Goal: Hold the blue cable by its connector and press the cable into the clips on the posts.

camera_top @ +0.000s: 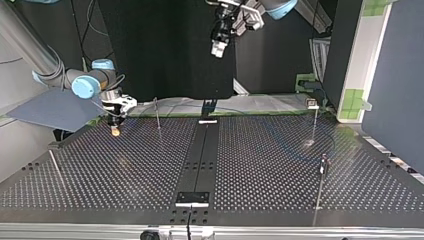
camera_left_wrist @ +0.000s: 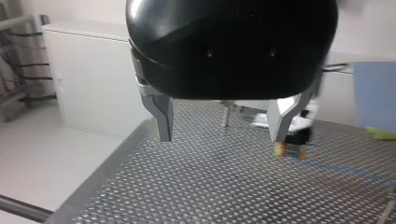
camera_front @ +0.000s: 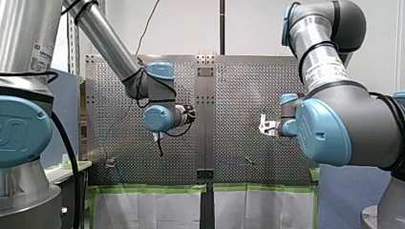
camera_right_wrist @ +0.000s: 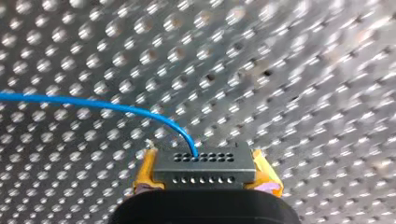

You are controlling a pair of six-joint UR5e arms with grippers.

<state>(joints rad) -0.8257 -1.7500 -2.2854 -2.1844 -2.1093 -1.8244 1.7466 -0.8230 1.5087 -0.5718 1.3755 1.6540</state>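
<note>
The right gripper (camera_top: 115, 128) sat low over the perforated metal table (camera_top: 260, 170), near a thin upright metal post (camera_top: 157, 116). Its yellow-padded jaws were closed on the dark grey slotted connector block (camera_right_wrist: 204, 169). The thin blue cable (camera_right_wrist: 93, 105) curved away from that block across the table. The left gripper (camera_left_wrist: 223, 139) hung well above the post, spread wide around nothing. The hold looked secured, with clipping not yet begun. The next move likely called for carrying the cable to the post and pressing it into the clip.

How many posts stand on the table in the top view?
4 posts: far left, far right, near left, near right. More could be hidden.
</note>
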